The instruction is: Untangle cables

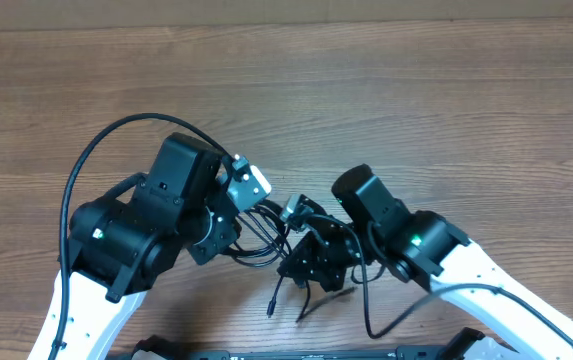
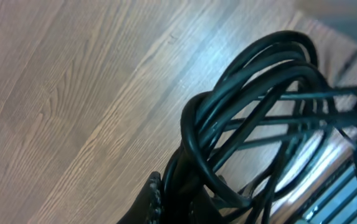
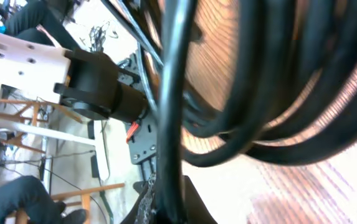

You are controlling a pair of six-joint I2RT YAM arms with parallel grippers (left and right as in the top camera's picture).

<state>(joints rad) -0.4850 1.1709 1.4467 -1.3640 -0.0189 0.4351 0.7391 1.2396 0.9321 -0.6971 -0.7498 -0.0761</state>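
The cables point(image 1: 262, 238) form a tangled black bundle between my two arms, low in the middle of the wooden table. One thin end with a small plug point(image 1: 270, 308) trails toward the front edge. My left gripper point(image 1: 238, 232) meets the bundle from the left. In the left wrist view the left gripper point(image 2: 181, 196) is shut on several looped strands of the cables point(image 2: 253, 81), which fan out up and to the right. My right gripper point(image 1: 288, 262) comes in from the right. In the right wrist view the right gripper point(image 3: 169, 196) is shut on one cable strand point(image 3: 172, 93) that runs straight up from its jaws.
The left arm's own thick wiring point(image 1: 96, 150) arcs over the table at the left, and the right arm's wiring point(image 1: 368, 300) hangs near the front edge. The two wrists stand very close together. Bare wood table point(image 1: 416, 90) lies behind them.
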